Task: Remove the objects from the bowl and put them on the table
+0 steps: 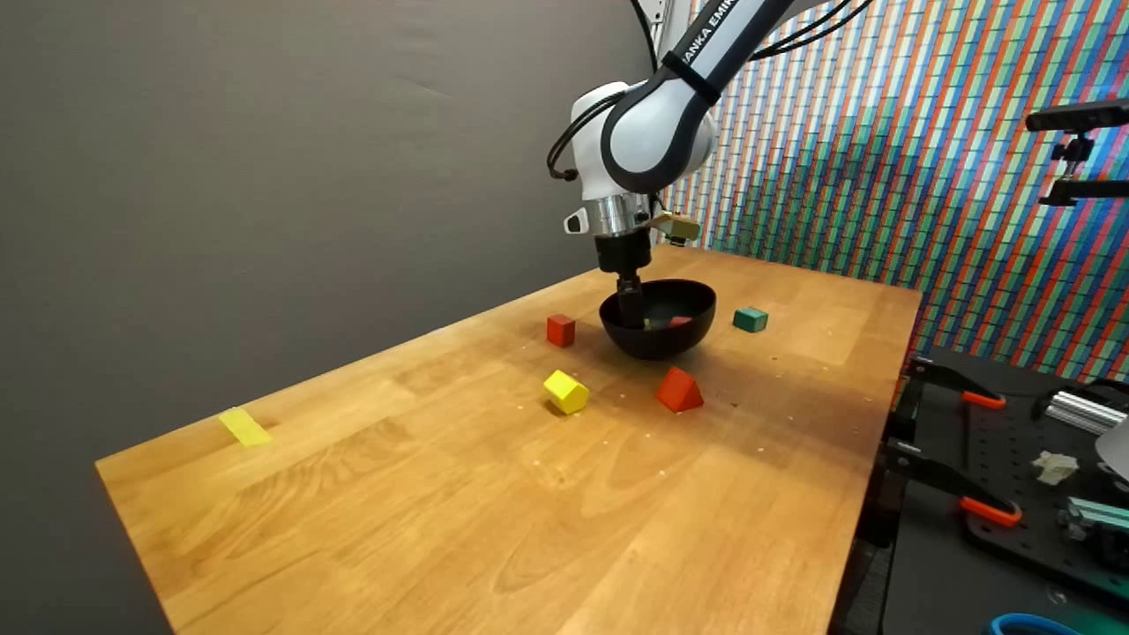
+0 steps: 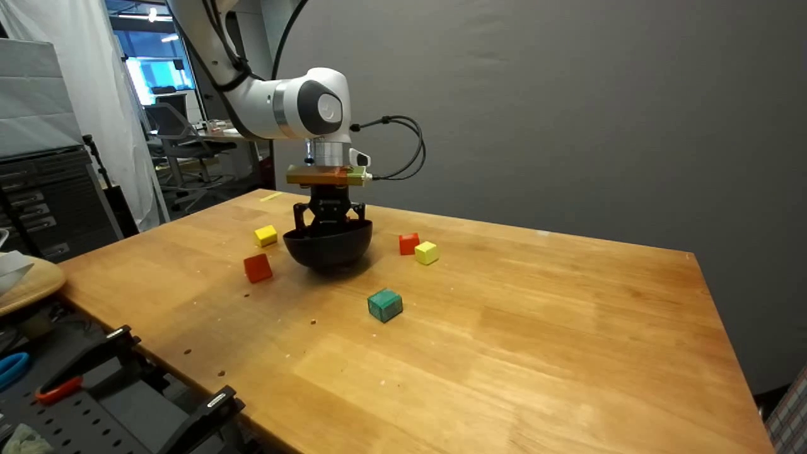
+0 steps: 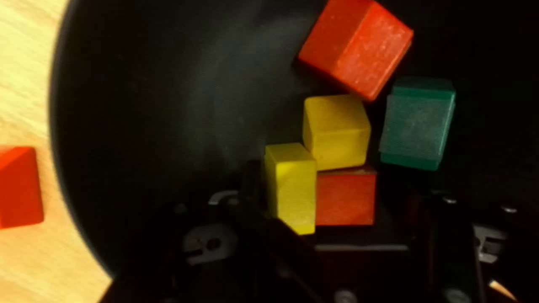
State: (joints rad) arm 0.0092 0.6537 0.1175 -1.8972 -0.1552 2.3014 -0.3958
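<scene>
Emptying the bowl (image 1: 654, 346) looked about half done: several blocks (image 2: 384, 306) on the table (image 2: 536, 353), at least five more blocks (image 3: 337, 131) inside, gripper (image 3: 336, 193) among them, jaws spread.

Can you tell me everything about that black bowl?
The black bowl is round, smooth and faintly shiny inside; its material is unclear. It sits mouth up on the wooden tabletop, perhaps slightly tilted. Inside I see two red blocks, two yellow blocks and a green block. The end effector reaches in; whether it touches the bowl I can't tell.
</scene>
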